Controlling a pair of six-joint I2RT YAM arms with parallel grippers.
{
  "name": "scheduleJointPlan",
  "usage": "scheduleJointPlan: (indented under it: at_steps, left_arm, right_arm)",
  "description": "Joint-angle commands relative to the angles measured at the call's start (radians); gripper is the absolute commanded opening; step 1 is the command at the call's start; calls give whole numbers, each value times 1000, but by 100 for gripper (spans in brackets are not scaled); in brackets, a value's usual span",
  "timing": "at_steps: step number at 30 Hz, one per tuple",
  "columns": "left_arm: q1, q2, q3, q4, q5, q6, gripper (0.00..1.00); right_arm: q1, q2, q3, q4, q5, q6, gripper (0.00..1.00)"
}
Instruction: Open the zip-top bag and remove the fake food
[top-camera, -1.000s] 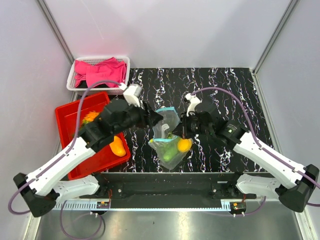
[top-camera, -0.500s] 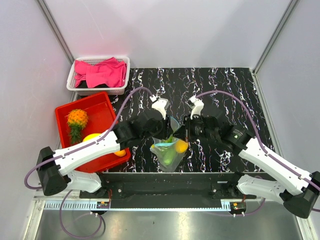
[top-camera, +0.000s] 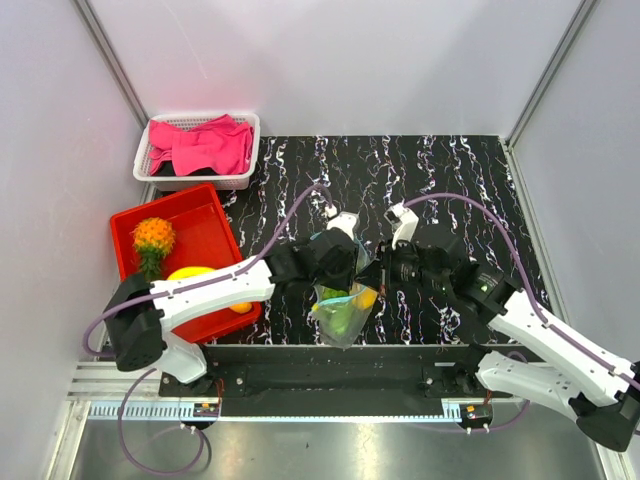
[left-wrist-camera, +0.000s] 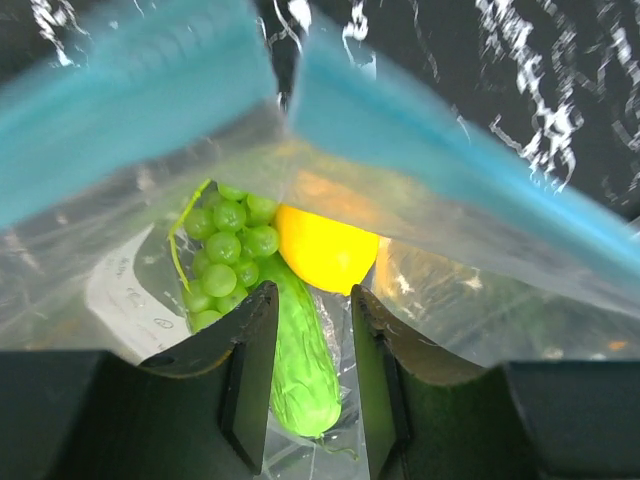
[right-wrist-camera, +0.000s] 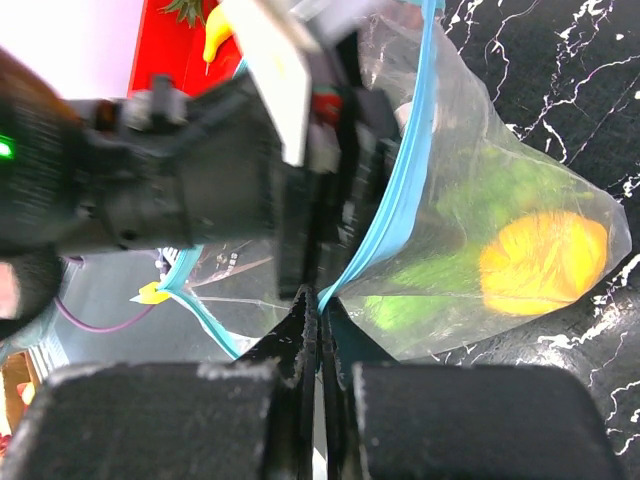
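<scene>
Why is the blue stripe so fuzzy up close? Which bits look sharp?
Left wrist view: the blue strip of the zip-top bag sits near the lens, out of focus, while the green grapes and cucumber inside look sharp. Right wrist view: the left arm is blurred, the yellow fruit hazy behind plastic. Top external view: crisp throughout.

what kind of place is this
Probably a robot lab test cell: plain walls box in a marbled table, a left arm and right arm bolted at its edge, a toy pineapple in a red bin.
</scene>
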Motion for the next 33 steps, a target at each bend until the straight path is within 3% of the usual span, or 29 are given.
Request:
scheduleJointPlan:
  at_steps: [1,9,13,18,21,25,33]
  left_arm:
    - [-17,49,64,30,21,-8,37]
    - [-36,121,63,43,39,-54,43]
    - [-56,158,61,56,49,-69,56]
    - [-67,205,48,116,55,-105,59]
    - [-73,233,51,133,59,-122,52]
    - [-75,267,41,156,56,-158,52]
    - [-78,314,26,144,10,-217,67]
  right_arm:
    - [3,-28,-12,15,20,-2,0]
    - [1,-92,-85,-5,40,7,0]
    - [1,-118,-118,-8,39,19,0]
    - [3,-137,-132,-17,42,24,0]
    - [3,-154,-138,-28,39,27,0]
    - [1,-187,-158,-41,49,33,0]
    - [3,-207,-155,-67,60,30,0]
